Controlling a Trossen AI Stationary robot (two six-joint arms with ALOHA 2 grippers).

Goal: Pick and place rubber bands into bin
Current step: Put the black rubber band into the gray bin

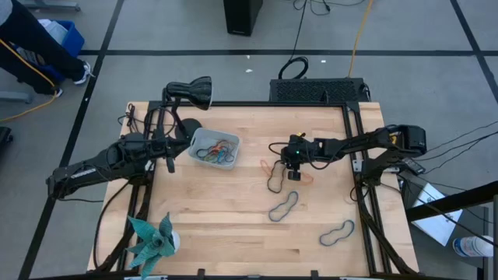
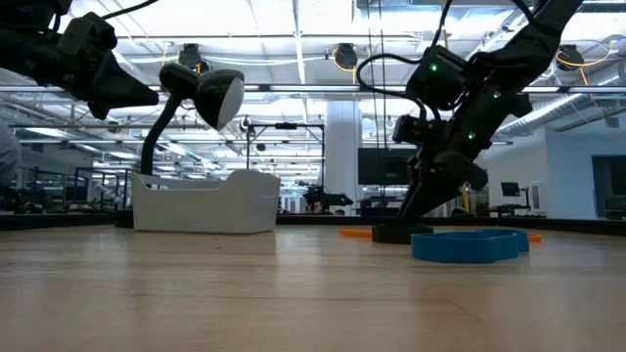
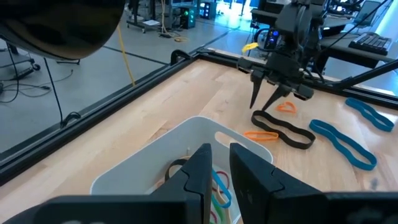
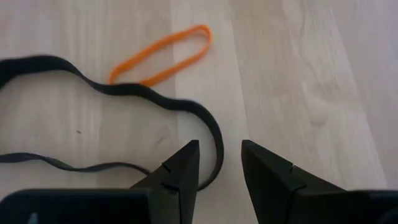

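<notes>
My right gripper (image 4: 219, 163), jaws parted and empty, straddles the black band (image 4: 124, 93) well right of the bin (image 1: 204, 140); I fear pinching wood; left gripper (image 3: 219, 171) waits narrowly parted above it.

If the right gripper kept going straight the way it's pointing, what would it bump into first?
Probably the black rubber band. The right gripper points down at the table, jaws open, with the band's looped end lying between its fingertips. Its height above the wood is hard to judge.
</notes>
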